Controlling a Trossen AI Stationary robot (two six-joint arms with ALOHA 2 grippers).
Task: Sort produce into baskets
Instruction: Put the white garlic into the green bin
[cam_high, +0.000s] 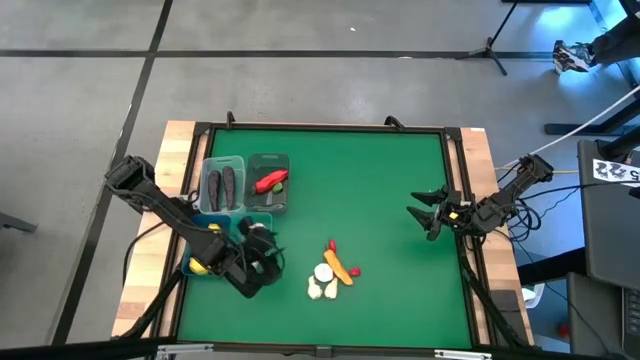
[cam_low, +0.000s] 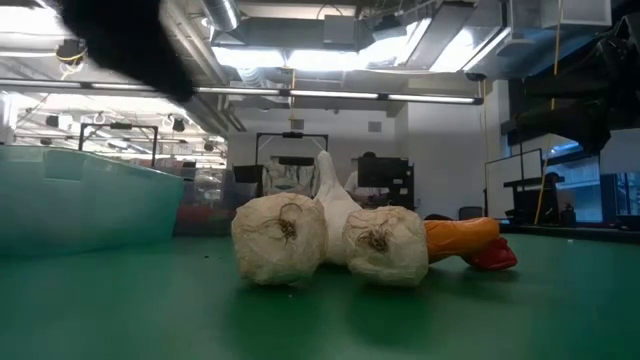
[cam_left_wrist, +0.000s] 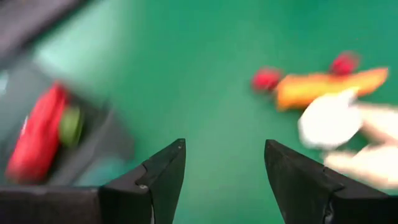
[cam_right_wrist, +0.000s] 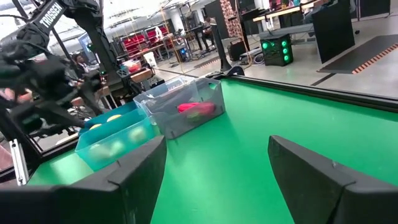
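Left claw at 7 o'clock on the table, fingers apart and empty, beside the blue baskets; judged free to fetch the next piece. Unsorted pile at 6 o'clock: garlic bulbs, carrot, small red peppers touching or just beside each other. Farther, at 10 o'clock, grey baskets: eggplants in one, red pepper in the other. Right claw waits at 3 o'clock, fingers apart.
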